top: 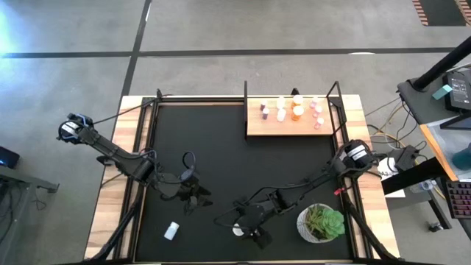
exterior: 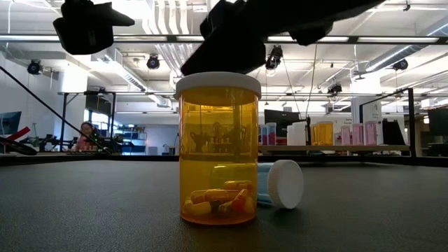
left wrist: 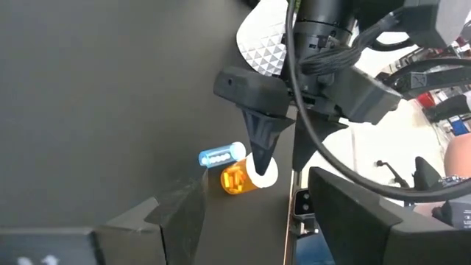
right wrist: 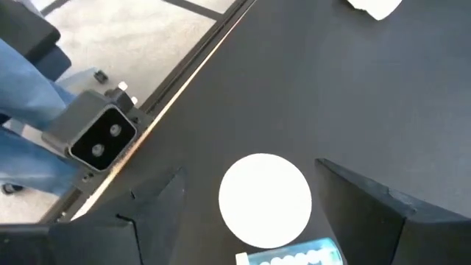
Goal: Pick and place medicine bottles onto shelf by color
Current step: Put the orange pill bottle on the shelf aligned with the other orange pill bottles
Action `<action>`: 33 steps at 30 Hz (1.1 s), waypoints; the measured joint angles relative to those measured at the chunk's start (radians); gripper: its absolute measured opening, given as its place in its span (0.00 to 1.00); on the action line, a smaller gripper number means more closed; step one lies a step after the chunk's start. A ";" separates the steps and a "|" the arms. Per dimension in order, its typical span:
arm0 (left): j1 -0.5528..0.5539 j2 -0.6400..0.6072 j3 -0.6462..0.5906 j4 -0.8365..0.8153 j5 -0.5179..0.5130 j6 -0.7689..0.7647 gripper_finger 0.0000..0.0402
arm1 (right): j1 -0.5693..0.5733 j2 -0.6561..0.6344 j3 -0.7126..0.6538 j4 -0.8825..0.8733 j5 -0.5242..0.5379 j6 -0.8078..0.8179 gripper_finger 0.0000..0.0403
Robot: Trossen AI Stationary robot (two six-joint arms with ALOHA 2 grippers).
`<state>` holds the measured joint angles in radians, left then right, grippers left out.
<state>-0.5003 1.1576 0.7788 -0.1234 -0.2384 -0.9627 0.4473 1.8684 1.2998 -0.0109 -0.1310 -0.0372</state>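
Note:
An orange medicine bottle [exterior: 218, 150] with a white cap [right wrist: 265, 199] stands upright on the black mat near the table's front edge. Behind it a blue-labelled bottle [left wrist: 221, 156] lies on its side. My right gripper [right wrist: 254, 224] hangs open just above the orange bottle, one finger on either side of the cap and clear of it. My left gripper [top: 193, 194] waits open over the mat to the left, holding nothing. A white bottle [top: 171, 230] lies on its side at the front left. The shelf [top: 257, 131] at the far right carries several bottles.
A green potted plant [top: 321, 222] stands right of my right gripper, near the front right corner. Black upright posts [top: 338, 99] border the shelf. A small black box [right wrist: 99, 136] sits at the table's front edge. The mat's middle [top: 243, 162] is bare.

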 joint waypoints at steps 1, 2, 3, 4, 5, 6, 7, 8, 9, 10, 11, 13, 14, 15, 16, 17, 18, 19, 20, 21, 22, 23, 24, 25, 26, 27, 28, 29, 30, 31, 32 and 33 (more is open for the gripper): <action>0.000 0.000 0.000 0.000 0.000 0.000 0.55 | 0.000 0.000 0.000 0.003 0.000 0.008 0.70; 0.000 0.000 0.000 0.000 -0.001 0.000 0.55 | 0.000 0.000 0.000 0.005 0.000 0.011 0.70; 0.000 0.000 0.000 0.000 -0.001 0.001 0.55 | 0.000 0.000 0.000 0.005 0.000 0.010 0.70; 0.000 0.000 0.000 0.000 -0.001 0.004 0.55 | 0.000 0.000 -0.001 0.005 0.000 0.010 0.70; 0.000 0.000 0.000 0.000 -0.001 0.004 0.55 | 0.000 0.000 -0.001 0.006 0.000 0.009 0.70; 0.001 0.000 0.000 0.000 -0.001 0.004 0.55 | 0.000 0.000 -0.002 0.009 0.000 0.009 0.70; 0.001 0.000 0.000 0.000 -0.002 0.004 0.55 | 0.000 0.000 -0.004 0.018 0.000 0.009 0.70; 0.001 0.000 0.000 0.000 -0.002 0.004 0.55 | 0.000 0.000 -0.008 0.027 0.000 0.009 0.70; 0.001 0.000 0.000 0.000 -0.002 0.004 0.55 | 0.000 -0.001 -0.012 0.033 0.000 0.010 0.70; 0.001 0.000 0.000 0.000 -0.002 0.004 0.55 | 0.000 0.001 -0.016 0.039 0.000 0.011 0.70; 0.001 0.000 0.000 0.000 -0.002 0.004 0.55 | 0.000 0.007 -0.017 0.050 0.001 0.014 0.70; 0.001 0.000 0.000 0.000 -0.002 0.002 0.55 | 0.000 0.022 -0.017 0.058 0.001 0.028 0.70; 0.001 0.000 0.000 0.000 -0.002 0.001 0.55 | 0.000 0.033 -0.016 0.056 0.000 0.046 0.70; 0.001 0.000 0.000 0.002 -0.002 0.001 0.55 | 0.000 0.044 -0.011 0.056 0.000 0.057 0.70; 0.001 0.000 0.000 0.000 -0.002 0.001 0.55 | 0.000 0.054 -0.010 0.056 0.001 0.070 0.70; 0.001 0.000 0.000 0.000 -0.002 0.000 0.55 | 0.000 0.065 -0.006 0.049 0.001 0.076 0.70; 0.001 0.000 0.000 0.003 -0.002 0.000 0.55 | 0.000 0.073 0.001 0.050 0.001 0.079 0.70; 0.001 0.000 0.000 0.002 -0.002 0.000 0.55 | 0.000 0.078 0.006 0.054 0.000 0.079 0.70; 0.001 0.000 0.000 0.000 -0.002 0.000 0.55 | 0.000 0.081 0.010 0.054 0.001 0.079 0.70; 0.001 0.000 0.000 0.002 -0.002 0.000 0.55 | 0.000 0.084 0.014 0.054 0.000 0.079 0.70; 0.001 0.001 0.000 0.003 -0.002 0.000 0.55 | -0.001 0.088 0.018 0.057 0.000 0.079 0.70; 0.001 0.001 0.000 0.000 -0.002 0.000 0.55 | -0.001 0.090 0.020 0.056 0.000 0.079 0.70; 0.001 0.001 0.000 0.001 -0.002 0.000 0.55 | -0.001 0.090 0.020 0.047 0.000 0.079 0.70; 0.001 0.001 0.000 0.002 -0.002 0.000 0.55 | -0.001 0.090 0.020 0.040 0.000 0.079 0.70; 0.001 0.001 0.000 0.001 -0.002 0.000 0.55 | -0.001 0.090 0.021 0.041 0.000 0.080 0.69; 0.001 0.001 0.000 0.001 -0.002 0.000 0.55 | -0.002 0.089 0.021 0.040 0.000 0.080 0.69; 0.001 0.001 0.000 0.001 -0.002 0.000 0.55 | -0.002 0.088 0.021 0.037 0.000 0.080 0.68; 0.001 0.001 0.000 0.002 -0.002 0.000 0.55 | -0.002 0.087 0.021 0.031 0.000 0.081 0.66; 0.001 0.001 0.000 0.001 -0.002 0.000 0.55 | -0.002 0.086 0.021 0.025 0.000 0.081 0.64; 0.001 0.001 0.000 0.001 -0.002 0.000 0.55 | -0.003 0.086 0.021 0.020 0.000 0.081 0.62; 0.001 0.001 0.000 0.001 -0.002 0.000 0.55 | -0.003 0.086 0.021 0.015 0.000 0.080 0.59; 0.001 0.001 0.000 0.001 -0.002 0.000 0.55 | -0.003 0.086 0.021 0.013 0.000 0.080 0.57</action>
<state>-0.4995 1.1584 0.7788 -0.1225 -0.2401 -0.9623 0.4446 1.9545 1.3212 0.0020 -0.1307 0.0425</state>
